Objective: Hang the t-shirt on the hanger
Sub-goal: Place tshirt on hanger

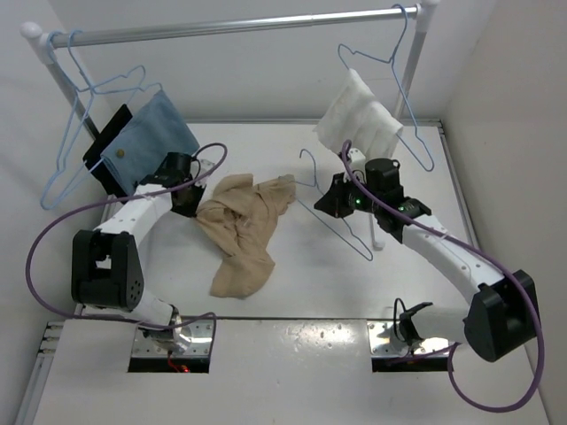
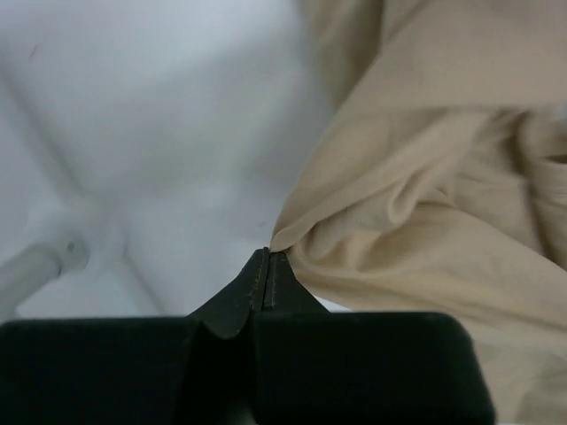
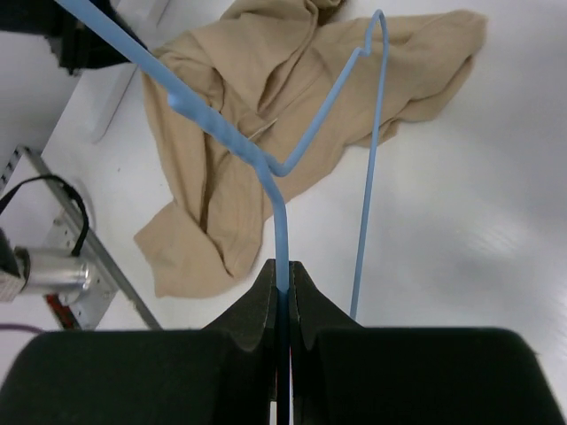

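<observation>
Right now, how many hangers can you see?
4. Left hanger and a second hanger overlap at the rail's left end; a third carries the towel at its right; the right pincer holds the fourth. The blue cloth may hide more.

Bare table (image 1: 301, 297) lies open in front of the crumpled t-shirt (image 1: 241, 237), and also behind it, between the hanging blue cloth (image 1: 152, 133) and white towel (image 1: 359, 119). The hanger (image 3: 282, 226) clamped in the right gripper (image 3: 283, 276) slants across the gap on the shirt's right side. At the back, the rail (image 1: 239, 27) and its spare hangers (image 1: 84, 124) bar the way overhead.
</observation>
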Motion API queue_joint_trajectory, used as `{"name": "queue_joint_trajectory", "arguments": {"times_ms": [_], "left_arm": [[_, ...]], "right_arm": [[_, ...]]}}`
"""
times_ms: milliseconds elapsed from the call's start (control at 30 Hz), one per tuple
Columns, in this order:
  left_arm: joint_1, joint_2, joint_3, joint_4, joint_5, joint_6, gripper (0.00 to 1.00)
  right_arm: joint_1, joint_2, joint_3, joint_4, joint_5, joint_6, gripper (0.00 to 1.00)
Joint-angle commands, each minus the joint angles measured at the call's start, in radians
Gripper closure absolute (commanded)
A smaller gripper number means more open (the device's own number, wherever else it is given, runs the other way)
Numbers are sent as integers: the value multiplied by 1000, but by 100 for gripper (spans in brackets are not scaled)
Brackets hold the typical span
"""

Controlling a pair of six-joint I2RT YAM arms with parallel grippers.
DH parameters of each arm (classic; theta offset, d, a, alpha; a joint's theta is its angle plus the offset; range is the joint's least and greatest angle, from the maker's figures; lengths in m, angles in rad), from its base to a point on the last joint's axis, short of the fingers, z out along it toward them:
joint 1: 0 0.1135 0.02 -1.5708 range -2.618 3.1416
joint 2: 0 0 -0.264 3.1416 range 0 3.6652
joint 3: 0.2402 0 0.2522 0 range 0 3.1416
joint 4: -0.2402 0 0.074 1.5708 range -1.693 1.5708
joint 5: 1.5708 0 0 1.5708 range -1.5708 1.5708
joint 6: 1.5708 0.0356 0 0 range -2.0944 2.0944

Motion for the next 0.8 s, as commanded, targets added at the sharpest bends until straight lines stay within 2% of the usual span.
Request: {"name": "queue_joint_trajectory", "arguments": {"times_ms": [0,67,100,133,200,233,333,367,467,533,567,667,733,767], "left_arm": [[35,-45,-40,23,-206,-62,100],[46,-54,-40,23,-196,-43,99],[46,-54,-40,23,-139,-27,90],[46,-65,-40,23,-98,-7,62],[34,-88,-28,23,8,38,36],[15,-118,-18,23,43,61,17],[-32,-196,-18,23,171,220,6],[-43,-219,-18,23,233,258,4],[-124,-266,-66,11,291,383,6],[-201,-252,-75,2,311,383,24],[-224,-232,-75,2,311,368,36],[-293,-97,-3,32,311,330,65],[-304,36,58,70,261,320,65],[-313,81,137,80,245,310,64]], "right_arm": [[24,-8,-3,54,-77,-30,100],[24,-8,-3,54,-77,-40,100],[33,-8,-12,45,-77,-40,100],[33,-8,-12,45,-77,-49,100],[33,-8,-21,45,-77,-49,100],[33,-8,-21,45,-77,-49,100],[33,-8,-30,31,-86,-69,100],[33,1,-30,31,-86,-69,100],[33,-11,-30,3,-57,-69,100],[33,-26,-39,3,-48,-69,100],[33,-37,-53,3,-36,-69,100],[33,-81,-79,14,22,-51,100],[33,-106,-90,14,33,-40,100],[33,-106,-90,23,48,-40,100]]}}
